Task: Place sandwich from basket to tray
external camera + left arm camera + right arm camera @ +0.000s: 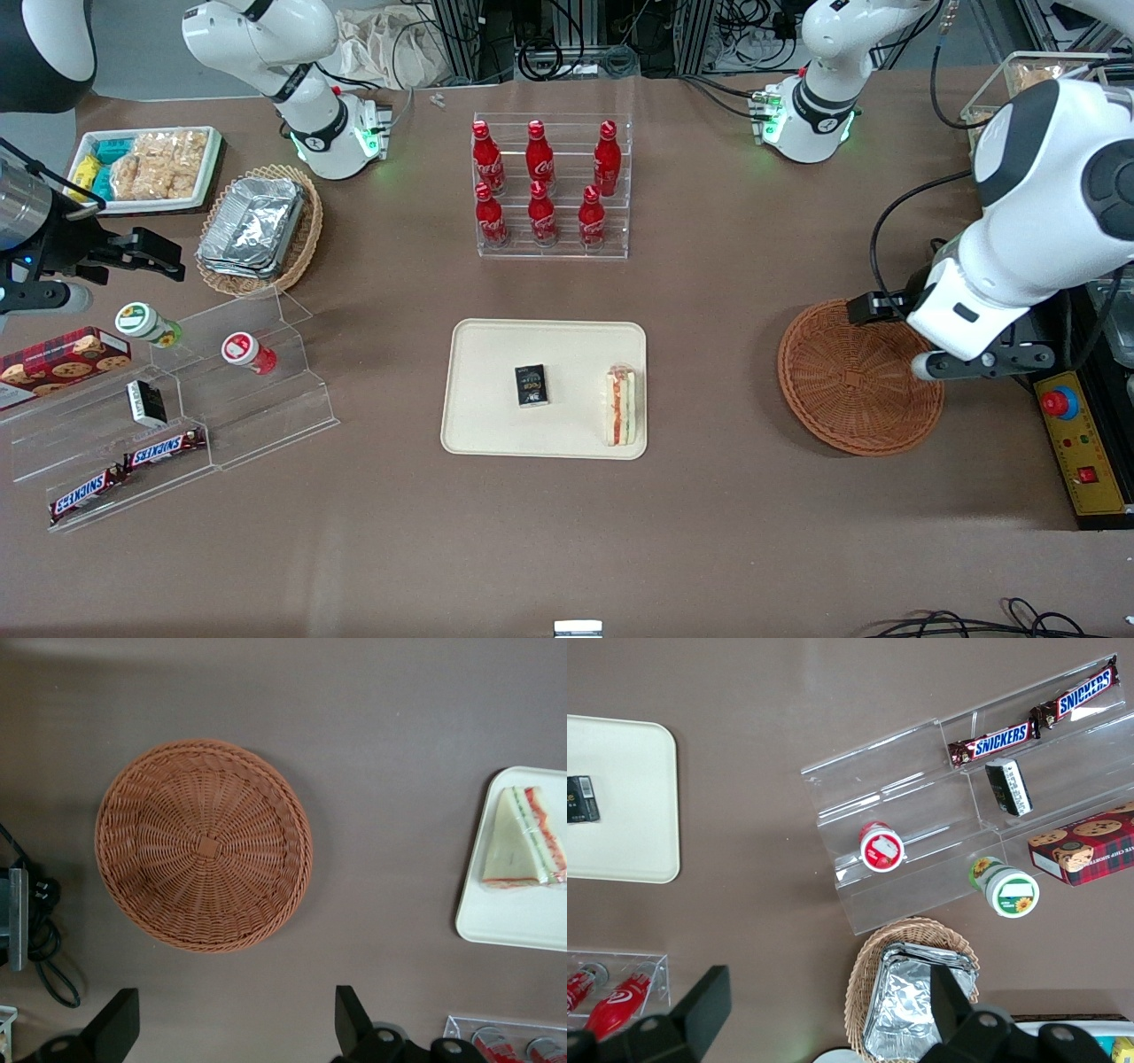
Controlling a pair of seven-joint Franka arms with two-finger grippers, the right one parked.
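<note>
Hand [230,1028] spread above basket [204,846]; sandwich [621,406] on tray [496,425].

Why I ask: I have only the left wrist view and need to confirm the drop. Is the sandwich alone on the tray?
Observer: No. A small black packet also lies on the tray, beside the sandwich and apart from it.
Operator: Is the sandwich fully on the tray?
Observer: Yes. It lies inside the rim, along the tray's edge toward the working arm's end.
Operator: Where is my claw over the table?
Observer: The claw, open and empty, hangs above the basket, over its rim toward the working arm's end.
</note>
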